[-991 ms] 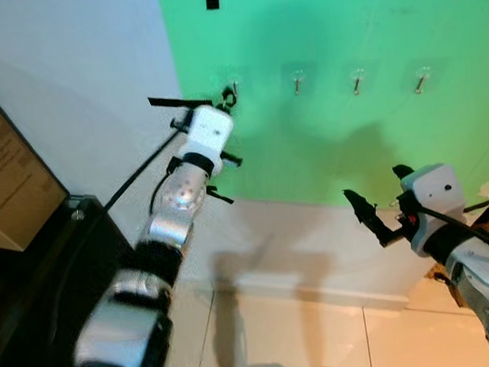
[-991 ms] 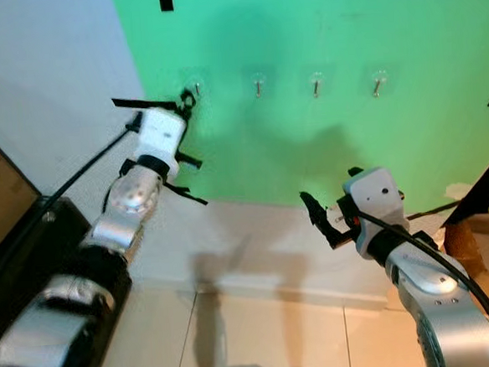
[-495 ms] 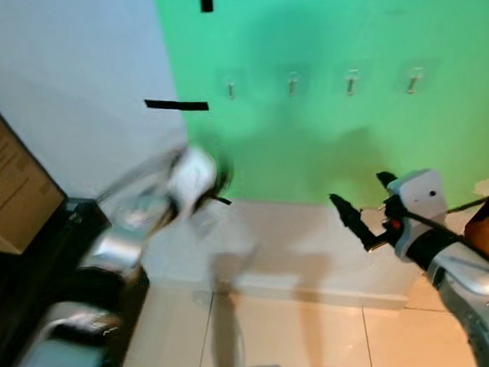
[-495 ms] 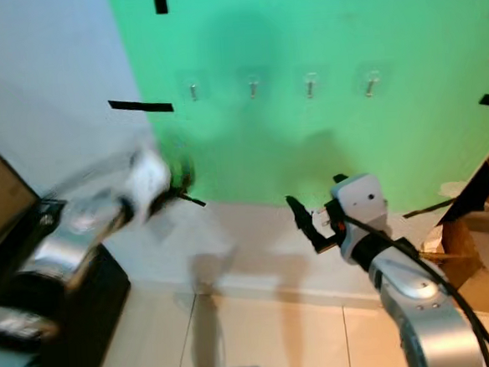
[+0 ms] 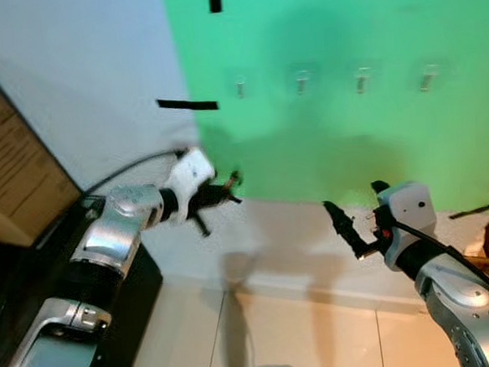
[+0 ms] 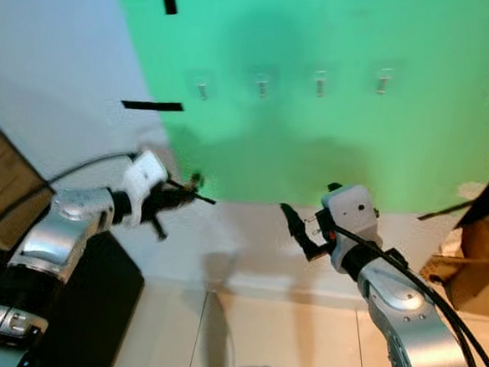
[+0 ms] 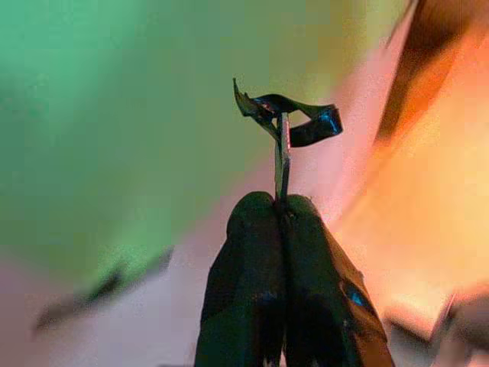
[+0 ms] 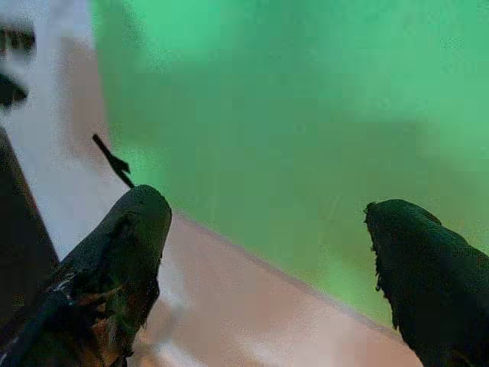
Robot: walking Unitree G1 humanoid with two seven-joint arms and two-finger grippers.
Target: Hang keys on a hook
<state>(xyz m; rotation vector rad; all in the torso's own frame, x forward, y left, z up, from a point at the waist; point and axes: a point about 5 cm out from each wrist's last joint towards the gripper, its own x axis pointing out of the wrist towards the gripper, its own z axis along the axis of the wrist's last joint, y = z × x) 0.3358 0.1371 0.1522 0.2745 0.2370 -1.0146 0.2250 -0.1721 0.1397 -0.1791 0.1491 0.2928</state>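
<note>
Keys [image 7: 284,126] now sit well below the hooks; a second ago the left gripper [image 5: 225,193] held them up at the leftmost hook [image 5: 239,86], and it has dropped away since. Its fingers [image 7: 260,267] are pressed together, pinching the key ring's metal shank. Right gripper [image 5: 345,227] hangs low, fingers spread, holding nothing. To hang well, I judge: raise again, align the ring's opening above the hook tip, then lower. No containers in view except an open cardboard box beyond the right arm and another box beside the left arm, contents unseen.
</note>
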